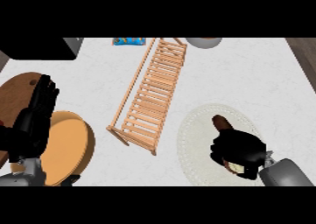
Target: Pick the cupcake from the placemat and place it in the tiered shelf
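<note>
Fingers of my right hand (236, 146) curl around the cupcake (221, 123) on the placemat (195, 131) at 5 o'clock; my left hand (36, 114) rests with straight fingers at 9. Risk, I judge: the tiered shelf (150, 94), at 12, has slatted tiers, so the cupcake could tip.

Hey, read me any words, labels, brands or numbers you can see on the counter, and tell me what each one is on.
No text can be read.
Blue packet at the top edge: coloured print, too blurred to make out any words.
Shelf, placemat, cupcake under the right hand, orange plate by the left hand: no markings.
</note>
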Tool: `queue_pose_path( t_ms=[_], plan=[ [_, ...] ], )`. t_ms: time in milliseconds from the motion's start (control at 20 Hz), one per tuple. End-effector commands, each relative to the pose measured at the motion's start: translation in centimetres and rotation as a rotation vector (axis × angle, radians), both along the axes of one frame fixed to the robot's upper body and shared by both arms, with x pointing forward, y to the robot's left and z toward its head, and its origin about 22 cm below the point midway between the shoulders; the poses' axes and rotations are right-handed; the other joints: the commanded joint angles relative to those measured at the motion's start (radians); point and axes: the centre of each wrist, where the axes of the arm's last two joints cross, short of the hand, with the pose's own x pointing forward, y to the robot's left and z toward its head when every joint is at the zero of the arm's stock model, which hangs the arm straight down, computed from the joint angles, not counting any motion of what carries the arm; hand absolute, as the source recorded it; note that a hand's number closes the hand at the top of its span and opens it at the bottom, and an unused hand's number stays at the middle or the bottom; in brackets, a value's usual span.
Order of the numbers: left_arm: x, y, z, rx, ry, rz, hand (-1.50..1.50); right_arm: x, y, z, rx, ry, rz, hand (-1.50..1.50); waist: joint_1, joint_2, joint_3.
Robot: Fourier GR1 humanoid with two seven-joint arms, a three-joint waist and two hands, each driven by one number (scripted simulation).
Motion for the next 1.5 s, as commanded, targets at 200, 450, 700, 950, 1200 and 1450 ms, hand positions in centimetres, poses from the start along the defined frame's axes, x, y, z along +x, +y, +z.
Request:
queue_pose_path(
  t_ms=[200,450,700,950,1200,1450],
  plan=[
    [-0.5,0.3,0.0,0.002,0.001,0.005,0.0,-1.0,0.9,4.0,0.104,0.184,0.03,1.5,-0.007,-0.001,0.003],
    [-0.3,0.6,-1.1,-0.007,0.017,0.024,0.0,-1.1,-0.8,6.5,0.347,0.313,-0.012,1.5,-0.019,-0.004,0.001],
    [0.2,0.6,0.3,0.002,0.012,0.018,0.0,-0.5,-3.1,12.0,0.548,0.31,-0.117,1.5,-0.024,-0.005,0.002],
    [0.8,1.4,0.2,0.001,0.023,0.013,0.0,0.1,-4.3,18.7,0.622,0.219,-0.215,1.5,-0.011,-0.001,0.002],
    [-0.7,1.2,-0.5,0.013,0.007,-0.02,0.0,2.8,-4.0,22.0,0.675,0.202,-0.314,1.5,0.002,0.001,0.003],
    [1.9,1.7,-1.2,0.0,0.017,0.011,0.0,6.8,-1.3,22.0,0.717,0.209,-0.346,1.5,0.004,0.004,0.003]
  ],
)
